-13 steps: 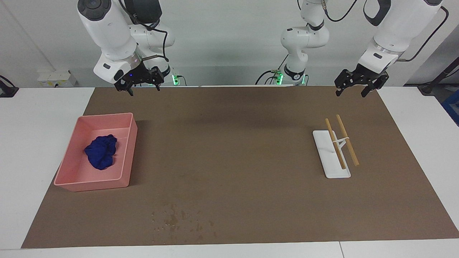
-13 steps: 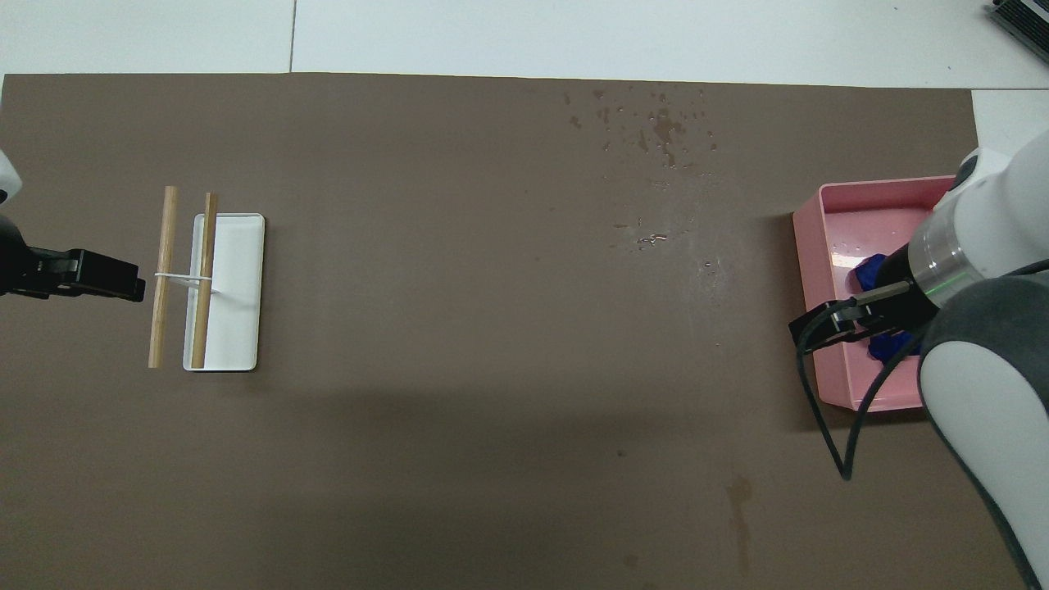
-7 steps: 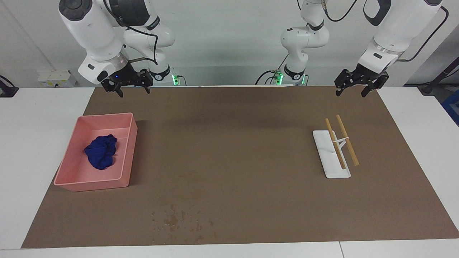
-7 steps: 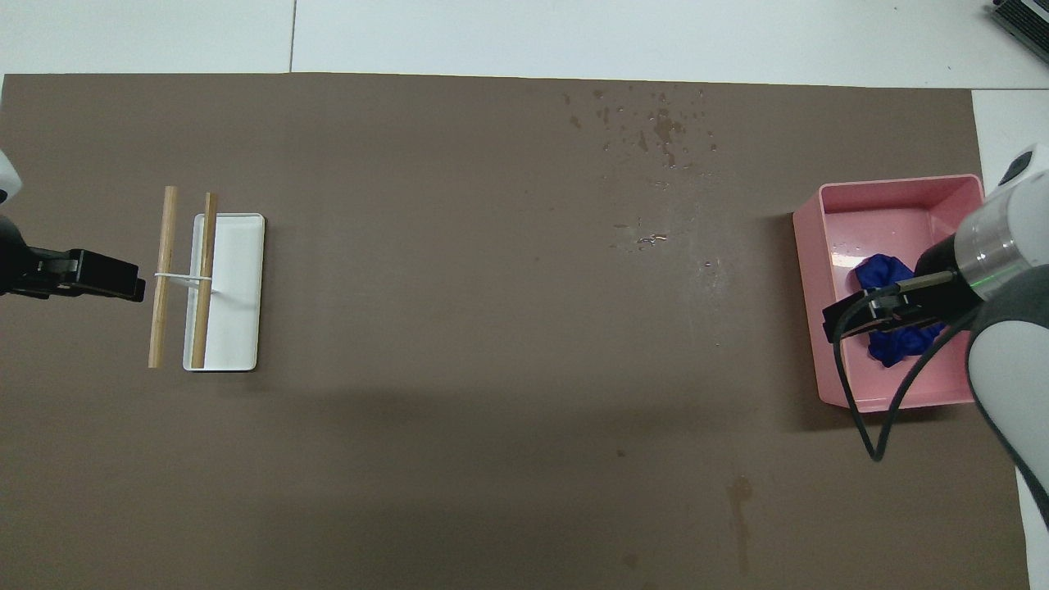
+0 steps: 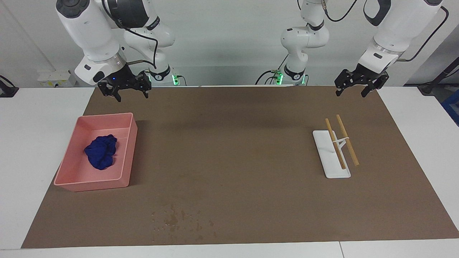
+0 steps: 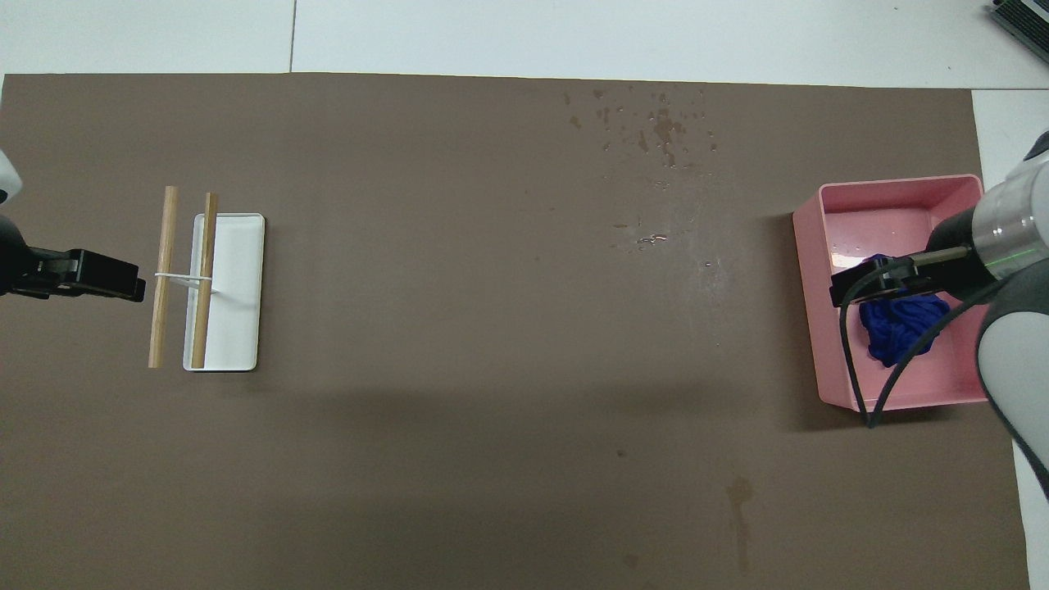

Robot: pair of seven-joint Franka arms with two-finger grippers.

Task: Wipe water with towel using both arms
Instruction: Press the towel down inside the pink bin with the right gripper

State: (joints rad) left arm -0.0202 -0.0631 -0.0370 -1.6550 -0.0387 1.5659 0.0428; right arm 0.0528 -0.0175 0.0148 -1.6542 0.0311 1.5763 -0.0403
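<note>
Two arms stand over the brown mat [image 5: 236,143], and neither gripper holds anything. The right gripper [image 5: 124,91] hangs in the air above the pink tray [image 5: 132,136], at the right arm's end of the table. In the overhead view it covers the upper part of the towel; in the facing view it is raised clear of the tray and touches nothing. Its jaws stand wide apart, fingertips pointing down.

The towel [image 5: 101,151] is a wrinkled deep-blue bundle lying inside the pink tray, on the tray floor, much smaller than the tray.

The water [image 5: 177,219] is a patch of scattered droplets and a small darker blotch on the mat. It lies farther from the robots than the tray, close to the mat edge farthest from the robots, well apart from the towel.

The left gripper [image 5: 355,87] waits in the air over the mat at the left arm's end of the table, jaws wide apart. The white rack [image 5: 330,157] with two wooden rods [image 5: 347,139] stands on the mat at that end of the table, not touched by the gripper
</note>
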